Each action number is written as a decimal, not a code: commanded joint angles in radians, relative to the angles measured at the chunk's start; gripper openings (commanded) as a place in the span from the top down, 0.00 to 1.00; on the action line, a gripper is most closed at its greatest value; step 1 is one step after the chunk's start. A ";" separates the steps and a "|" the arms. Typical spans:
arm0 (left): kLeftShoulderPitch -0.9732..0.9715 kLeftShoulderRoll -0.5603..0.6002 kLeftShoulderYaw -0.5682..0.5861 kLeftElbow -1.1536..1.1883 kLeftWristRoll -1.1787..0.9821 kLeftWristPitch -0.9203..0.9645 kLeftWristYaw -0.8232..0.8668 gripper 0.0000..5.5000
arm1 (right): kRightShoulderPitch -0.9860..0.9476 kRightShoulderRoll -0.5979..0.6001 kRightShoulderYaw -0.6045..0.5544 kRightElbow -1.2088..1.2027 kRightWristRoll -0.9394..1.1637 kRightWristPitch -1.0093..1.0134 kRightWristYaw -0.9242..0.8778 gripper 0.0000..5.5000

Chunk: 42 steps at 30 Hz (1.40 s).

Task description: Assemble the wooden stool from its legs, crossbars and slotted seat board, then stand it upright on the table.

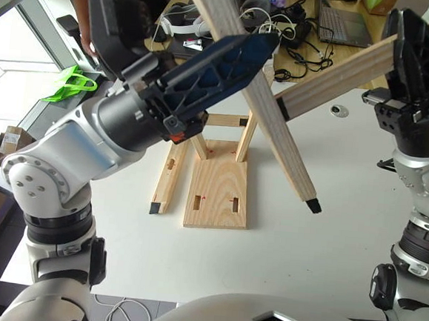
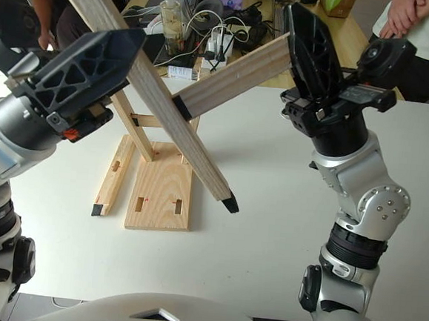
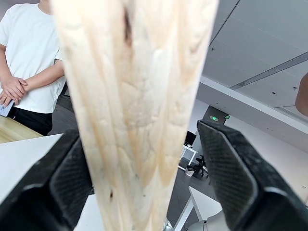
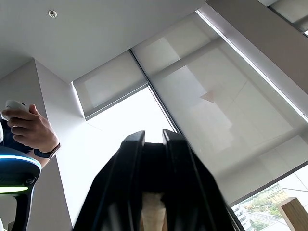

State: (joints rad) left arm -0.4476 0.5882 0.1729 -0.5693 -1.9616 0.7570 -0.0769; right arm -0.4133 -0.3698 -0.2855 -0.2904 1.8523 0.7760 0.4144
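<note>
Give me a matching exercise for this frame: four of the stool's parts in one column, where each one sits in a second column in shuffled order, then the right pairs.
Things
1. long pale wooden leg with a black end cap
2. second pale wooden bar
3. flat slotted wooden seat board
4. loose pale wooden leg with a slot

Places
A. lying on the white table, beside the board on its left
B. gripped by the black right tool
C. flat on the table, with upright wooden pieces standing on it
D. tilted between the dark left tool's open fingers, above the table

Pairs: 1-D, 2-B, 3-C, 4-A
</note>
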 commanded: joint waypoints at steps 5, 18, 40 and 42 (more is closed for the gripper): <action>0.016 0.019 -0.016 0.002 -0.010 0.005 -0.023 0.40 | -0.006 -0.011 0.001 -0.018 -0.050 -0.009 0.031 0.93; 0.189 -0.003 -0.072 0.006 0.071 -0.018 -0.029 0.40 | 0.166 0.037 0.065 -0.053 -0.202 -0.007 0.133 0.93; 0.275 0.015 0.088 0.071 0.299 -0.123 0.037 0.40 | 0.028 -0.039 -0.192 0.095 -0.232 -0.184 -0.041 0.93; 0.249 0.003 0.153 0.093 0.422 -0.202 0.122 0.40 | -0.010 -0.035 -0.220 0.115 -0.296 -0.251 -0.131 0.93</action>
State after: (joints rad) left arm -0.1766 0.5990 0.2660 -0.4982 -1.6474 0.6187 -0.0347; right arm -0.3728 -0.4024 -0.4747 -0.1917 1.6095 0.5835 0.3603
